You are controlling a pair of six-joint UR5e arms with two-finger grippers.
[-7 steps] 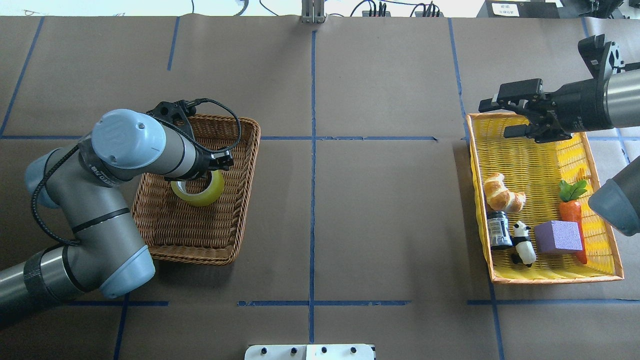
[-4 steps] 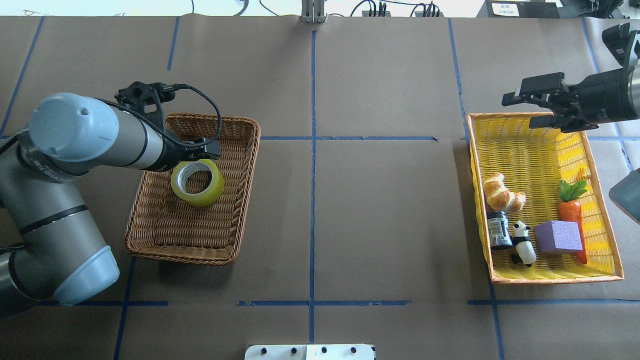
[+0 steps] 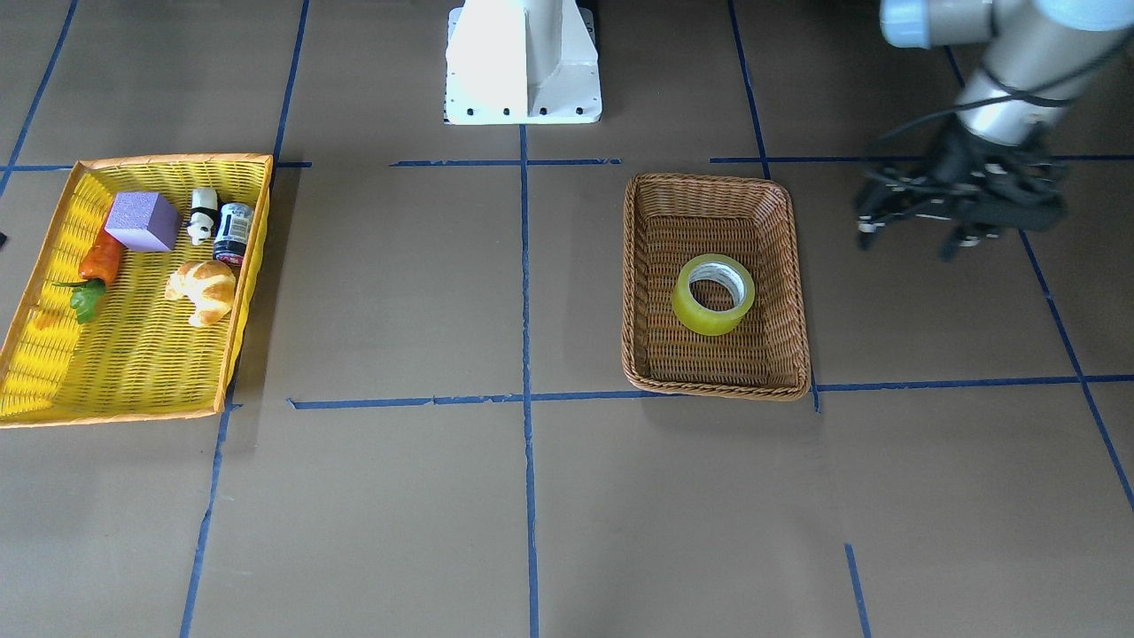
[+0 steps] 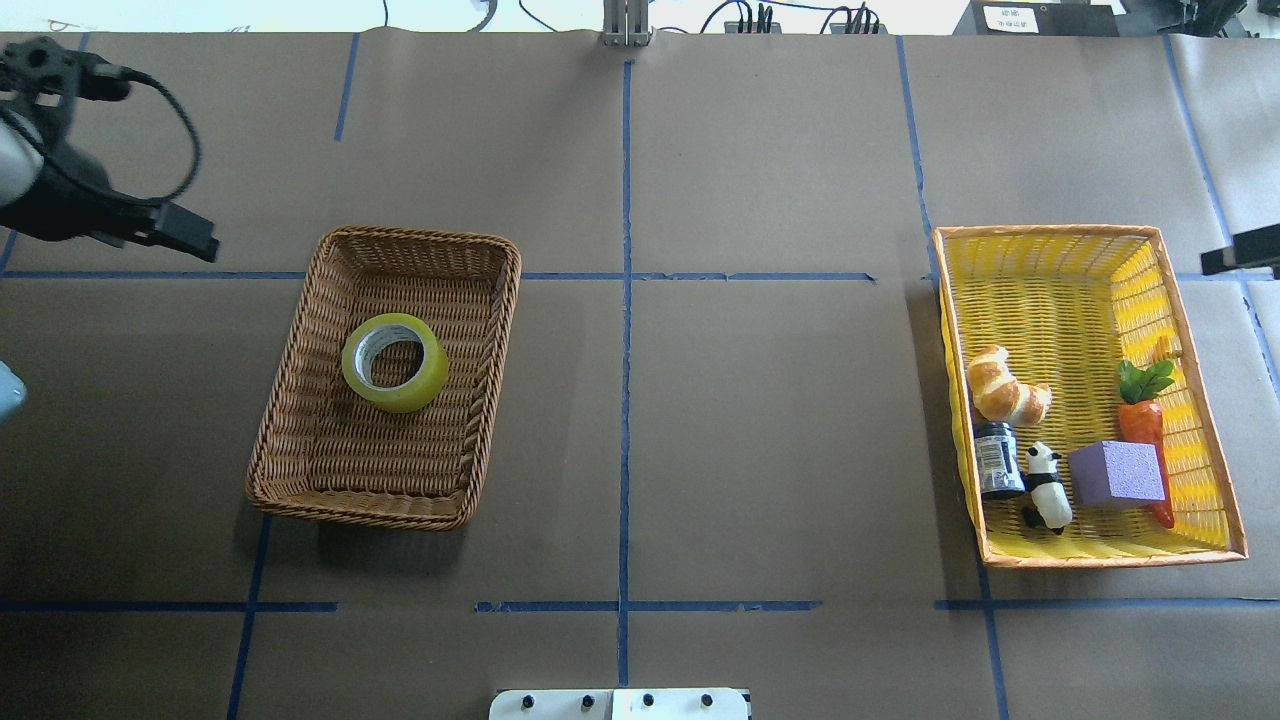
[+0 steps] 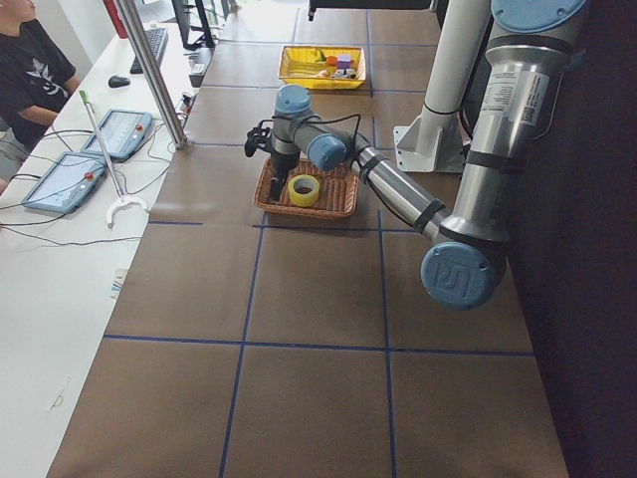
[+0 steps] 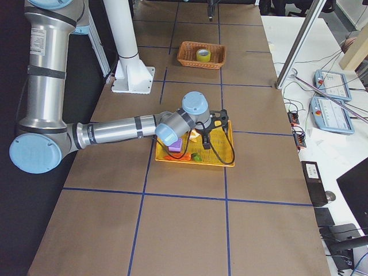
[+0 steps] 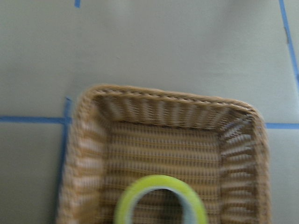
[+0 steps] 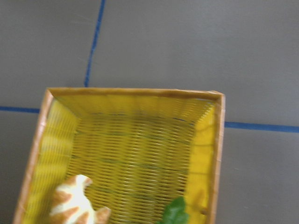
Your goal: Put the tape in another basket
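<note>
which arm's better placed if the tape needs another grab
Left, probably. The left gripper hangs open just beside the wicker basket where the tape lies. The right gripper sits past the yellow basket, barely in view, a much longer reach away.

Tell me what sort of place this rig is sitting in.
Most likely a robotics lab set up for recording. The table is papered brown and marked with blue grid lines, and teach pendants lie on a side bench beside an operator.
</note>
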